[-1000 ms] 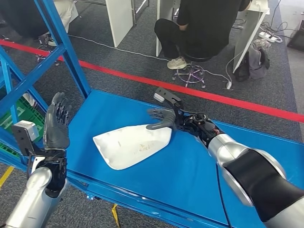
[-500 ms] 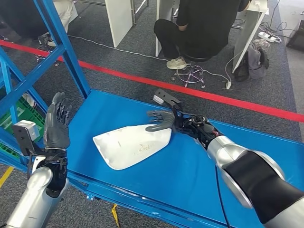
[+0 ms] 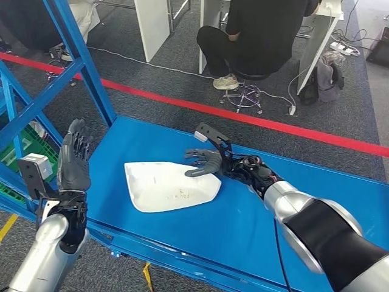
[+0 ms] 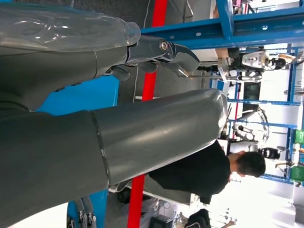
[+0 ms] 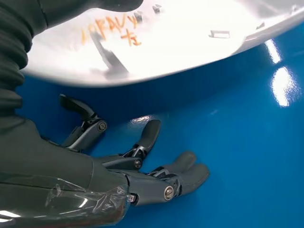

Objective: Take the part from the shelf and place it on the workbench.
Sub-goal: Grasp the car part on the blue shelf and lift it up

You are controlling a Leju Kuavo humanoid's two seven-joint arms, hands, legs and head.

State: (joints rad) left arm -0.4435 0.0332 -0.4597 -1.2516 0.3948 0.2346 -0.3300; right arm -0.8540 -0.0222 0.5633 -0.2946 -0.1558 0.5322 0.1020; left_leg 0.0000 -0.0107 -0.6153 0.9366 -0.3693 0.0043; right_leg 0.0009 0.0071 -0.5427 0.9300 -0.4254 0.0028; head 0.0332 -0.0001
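The white curved part (image 3: 172,185) lies flat on the blue workbench (image 3: 229,237), with orange writing on its top (image 5: 107,28). My right hand (image 3: 204,163) is at the part's far right edge. In the right wrist view its thumb reaches over the part (image 5: 186,42), while its fingers (image 5: 150,135) are spread over the blue surface, apart from the part's rim. My left hand (image 3: 73,161) is raised beside the bench's left end, fingers up and apart, holding nothing.
The blue shelf frame (image 3: 87,67) rises at the left, with a green crate (image 3: 27,143) low behind it. A red floor line (image 3: 275,121) runs past the bench's far edge. Beyond it a person (image 3: 261,30) sits on a stool between white desks.
The part has swung round, from slanted to lying level across the bench. My right hand moved a little left. The left hand stayed where it was.
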